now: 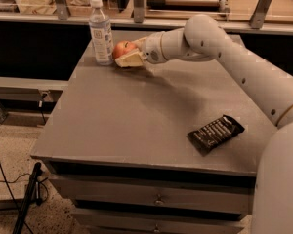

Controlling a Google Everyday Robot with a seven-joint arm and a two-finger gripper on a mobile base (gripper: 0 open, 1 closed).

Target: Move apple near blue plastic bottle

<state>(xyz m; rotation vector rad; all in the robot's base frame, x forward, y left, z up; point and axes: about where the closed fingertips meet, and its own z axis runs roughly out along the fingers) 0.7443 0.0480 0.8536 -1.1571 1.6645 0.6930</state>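
Observation:
The red-orange apple point(122, 48) sits at the far left of the grey table point(136, 121), just right of the clear plastic bottle point(101, 32) with a white cap and pale label. My gripper point(128, 54) reaches in from the right on the white arm point(219, 52) and is opening around the apple, with one cream finger point(130, 59) in front of it. The apple is low, at or just above the tabletop, a small gap from the bottle. The far finger is hidden behind the apple.
A flat black snack wrapper point(216, 133) lies at the table's front right. A rail with metal posts point(139, 4) runs behind the table. Drawers point(156, 199) sit below the front edge. A black stand and cables point(27, 199) are on the floor at left.

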